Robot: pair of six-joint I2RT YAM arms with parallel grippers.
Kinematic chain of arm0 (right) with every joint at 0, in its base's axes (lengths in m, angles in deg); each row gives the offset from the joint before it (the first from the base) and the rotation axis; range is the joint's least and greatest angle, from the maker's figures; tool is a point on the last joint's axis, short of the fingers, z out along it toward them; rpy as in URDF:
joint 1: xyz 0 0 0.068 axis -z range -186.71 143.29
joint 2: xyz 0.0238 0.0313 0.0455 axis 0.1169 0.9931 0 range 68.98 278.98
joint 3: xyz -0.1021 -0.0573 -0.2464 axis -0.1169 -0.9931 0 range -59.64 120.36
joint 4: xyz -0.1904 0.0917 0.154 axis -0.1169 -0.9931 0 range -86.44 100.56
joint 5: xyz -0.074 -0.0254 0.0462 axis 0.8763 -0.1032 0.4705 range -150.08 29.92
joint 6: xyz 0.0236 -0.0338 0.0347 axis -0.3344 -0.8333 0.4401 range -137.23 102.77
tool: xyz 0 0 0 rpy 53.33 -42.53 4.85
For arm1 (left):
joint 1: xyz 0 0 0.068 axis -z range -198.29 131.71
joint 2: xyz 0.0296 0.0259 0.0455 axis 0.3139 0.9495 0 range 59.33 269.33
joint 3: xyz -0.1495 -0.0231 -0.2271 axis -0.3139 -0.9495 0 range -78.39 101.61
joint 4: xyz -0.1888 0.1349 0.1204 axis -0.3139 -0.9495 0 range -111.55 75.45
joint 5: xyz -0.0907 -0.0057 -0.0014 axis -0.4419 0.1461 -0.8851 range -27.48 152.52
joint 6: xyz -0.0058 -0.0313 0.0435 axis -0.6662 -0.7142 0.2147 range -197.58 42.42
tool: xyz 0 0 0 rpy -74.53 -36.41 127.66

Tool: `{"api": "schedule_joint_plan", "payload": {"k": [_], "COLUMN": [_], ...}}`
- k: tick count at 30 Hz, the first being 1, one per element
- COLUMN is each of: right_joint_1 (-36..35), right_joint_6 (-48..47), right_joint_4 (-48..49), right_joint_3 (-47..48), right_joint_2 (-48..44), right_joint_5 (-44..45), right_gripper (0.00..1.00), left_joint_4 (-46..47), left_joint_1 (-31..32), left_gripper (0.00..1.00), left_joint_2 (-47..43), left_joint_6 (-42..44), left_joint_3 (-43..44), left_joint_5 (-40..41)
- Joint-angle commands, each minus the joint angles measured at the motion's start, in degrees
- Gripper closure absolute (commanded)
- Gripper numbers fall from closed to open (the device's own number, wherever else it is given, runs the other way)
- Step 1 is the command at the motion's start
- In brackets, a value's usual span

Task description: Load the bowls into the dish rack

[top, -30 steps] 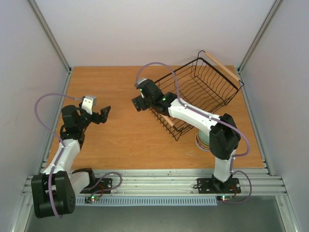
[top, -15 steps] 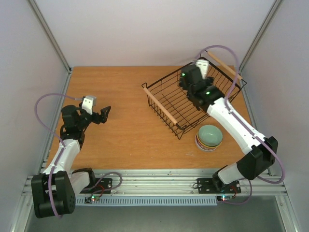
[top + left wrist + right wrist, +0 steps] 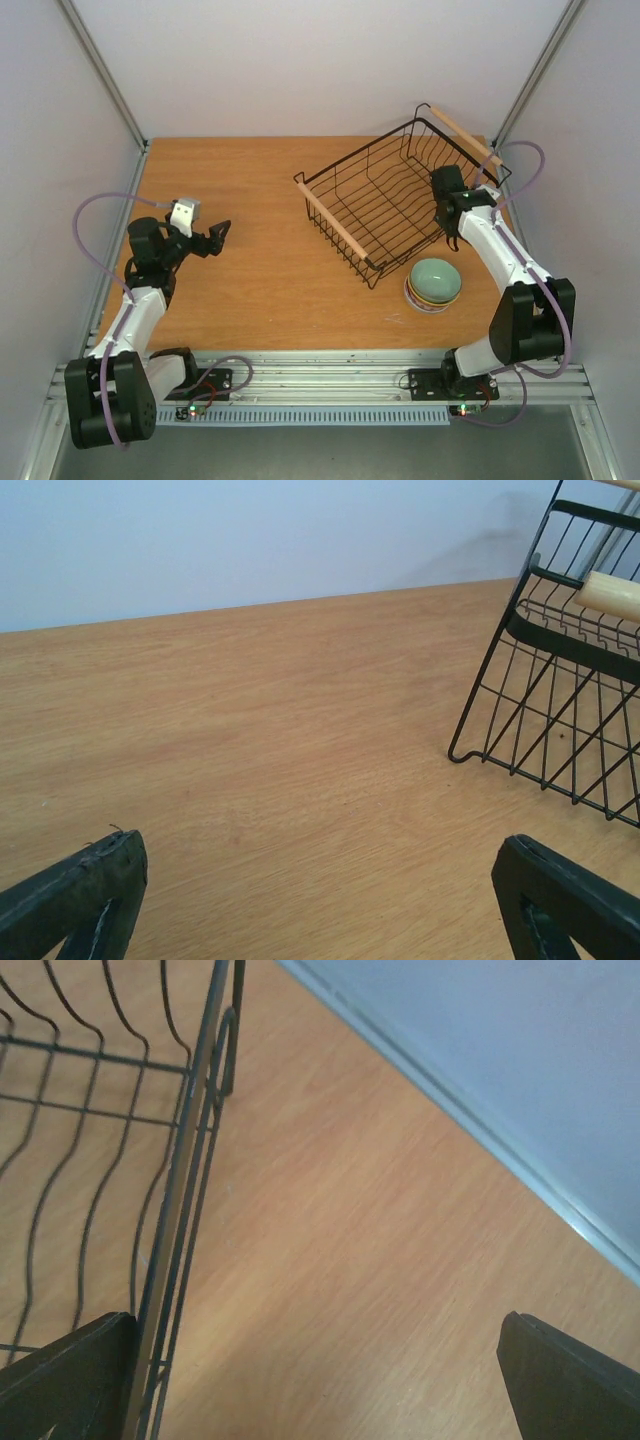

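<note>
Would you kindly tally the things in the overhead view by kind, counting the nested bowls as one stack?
Dish rack: 1
Stack of bowls: 1, its bowls too nested to count
Robot arms: 2, the left arm and the right arm
Total: 4

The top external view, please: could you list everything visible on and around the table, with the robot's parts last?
dish rack: one, black wire with two light wooden handles, back right of the table, nothing in it.
bowls: one stack, pale green on top, number unclear, on the table by the rack's near corner.
table: one, orange-brown wood.
left gripper: one, black, open, over bare table on the left.
right gripper: one, black, open, beside the rack's right side.
</note>
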Motion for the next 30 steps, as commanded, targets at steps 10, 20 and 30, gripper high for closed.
{"api": "schedule_joint_plan", "payload": {"k": [10, 20, 30], "right_joint_1": [5.61, 5.59, 2.91], "right_joint_6": [-4.38, -12.01, -23.56], "right_joint_4": [12.73, 28.57, 34.7], "right_joint_3": [1.17, -2.14, -3.75], "right_joint_2": [9.82, 10.81, 11.04], "right_joint_5": [-18.82, -30.6, -33.6], "right_gripper": [0.01, 0.06, 0.22], "left_joint_4": [2.67, 2.66, 2.67], "left_joint_1": [-0.35, -0.35, -0.3], "left_gripper": [0.05, 0.05, 0.05], "left_joint_2": [1.93, 2.87, 3.73], "left_joint_6": [0.02, 0.23, 0.25], "left_joint_3": [0.58, 0.7, 0.89], "left_joint_5": [-0.59, -0.95, -1.25]}}
